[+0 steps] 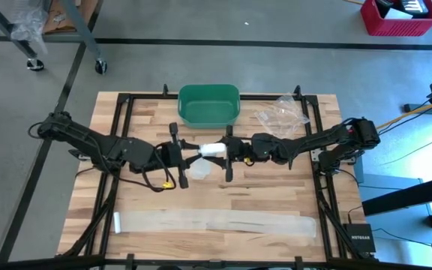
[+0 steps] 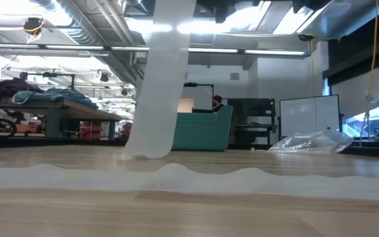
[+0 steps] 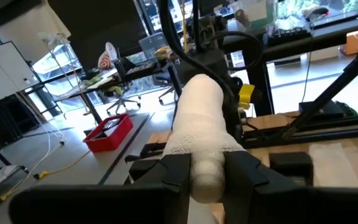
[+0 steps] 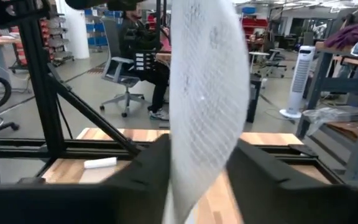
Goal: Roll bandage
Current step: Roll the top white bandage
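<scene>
- Because the left gripper (image 1: 177, 156) clamps only one end of the bandage roll (image 1: 214, 150), held above the table's middle, a slip there would likely let the wound turns loosen.
- The loose tail (image 2: 158, 79) hangs from the roll to the table; if it snags or twists, the winding may go uneven.
- The right gripper (image 1: 229, 153) is below the roll with the loose tail between its fingers; whether it grips, I cannot tell.
- Nearby: green bin (image 1: 209, 106) behind, crumpled plastic bag (image 1: 282, 114) to its right, a flat bandage strip (image 1: 216, 222) along the near edge; none obstructs.
</scene>
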You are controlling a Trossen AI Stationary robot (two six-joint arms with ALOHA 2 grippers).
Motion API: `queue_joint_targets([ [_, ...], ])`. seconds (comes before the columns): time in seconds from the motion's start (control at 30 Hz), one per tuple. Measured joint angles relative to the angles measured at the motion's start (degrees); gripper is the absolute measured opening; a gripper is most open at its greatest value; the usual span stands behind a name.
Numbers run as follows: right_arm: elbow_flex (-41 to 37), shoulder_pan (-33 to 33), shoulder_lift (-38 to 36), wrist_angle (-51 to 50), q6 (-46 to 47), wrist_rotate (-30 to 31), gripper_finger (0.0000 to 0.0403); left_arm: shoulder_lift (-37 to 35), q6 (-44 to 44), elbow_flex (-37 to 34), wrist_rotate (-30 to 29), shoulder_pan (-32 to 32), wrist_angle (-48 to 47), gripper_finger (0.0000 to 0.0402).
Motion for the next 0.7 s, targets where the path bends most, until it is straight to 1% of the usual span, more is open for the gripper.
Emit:
queue_joint_targets([
  [0.13,0.0,0.0,0.0,-1.7,-3.6,0.0,0.0034,0.0,0.0,0.0,0.0,-0.4,-0.1,0.0054],
  [0.17,0.0,0.0,-0.1,-1.9,-4.7,0.0,0.0017,0.0,-0.1,0.0,0.0,-0.6,-0.1,0.0054],
  [0.2,0.0,0.1,-0.5,-2.5,-5.7,0.0,0.0012,0.0,-0.1,0.0,0.0,-1.0,-0.1,0.0054],
  [0.3,0.0,0.0,-3.1,-6.4,-6.7,0.0,0.0019,-0.6,-0.4,0.0,0.0,-2.6,-1.4,0.0054],
  [0.4,0.0,0.0,-6.4,-10.9,-8.6,0.0,0.0007,-1.9,-1.1,0.0,0.0,-4.4,-2.2,0.0054],
  [0.47,0.0,0.0,-7.8,-13.2,-10.0,0.0,0.0007,-2.6,-1.2,0.0,0.0,-5.7,-2.3,0.0054],
  [0.53,0.0,0.0,-8.5,-15.3,-10.0,0.0,0.0011,-3.2,-0.4,0.0,0.4,-7.0,-2.5,0.0054],
  [0.63,0.0,0.0,-8.4,-17.5,-10.2,-0.6,0.0005,-3.6,1.8,0.0,0.7,-8.6,-1.1,0.0054],
  [0.7,0.0,0.0,-8.3,-19.3,-11.5,-0.9,0.0005,-3.9,1.6,0.0,0.7,-9.6,-1.6,0.0054],
])
